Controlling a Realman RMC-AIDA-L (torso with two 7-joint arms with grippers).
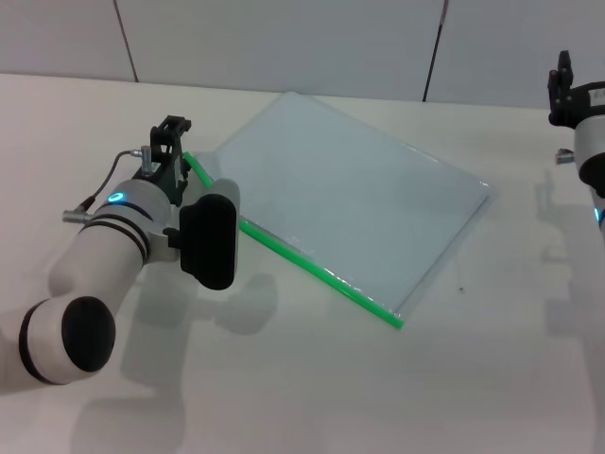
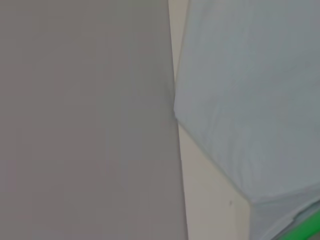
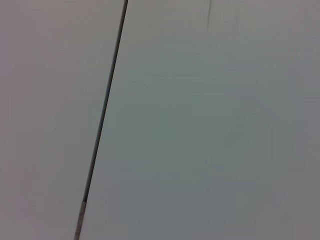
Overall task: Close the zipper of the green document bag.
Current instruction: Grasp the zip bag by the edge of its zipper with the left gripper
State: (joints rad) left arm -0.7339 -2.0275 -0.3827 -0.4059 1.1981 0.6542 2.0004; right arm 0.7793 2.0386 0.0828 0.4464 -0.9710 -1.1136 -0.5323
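Left arm reaches in from the near left of the head view, its white forearm angled up and away toward the far end of the zipper (image 1: 293, 253). The left gripper (image 1: 170, 142) sits at the end of that arm, right at the far-left corner of the green document bag (image 1: 350, 194), where the green strip begins. Whether its fingers are apart or together cannot be told: the black wrist housing and camera block cover most of them.

The bag lies flat on the pale table (image 1: 312, 397), turned diagonally, with the green edge along its near-left long side, running from beside the gripper down to the near-right corner. In the left wrist view the bag's pale sheet (image 2: 250, 100) fills one side, with a sliver of green (image 2: 307, 227) at a corner.

Right gripper (image 1: 564, 90) hangs raised at the far right edge, well apart from the bag; whether its fingers are apart or together cannot be made out either.
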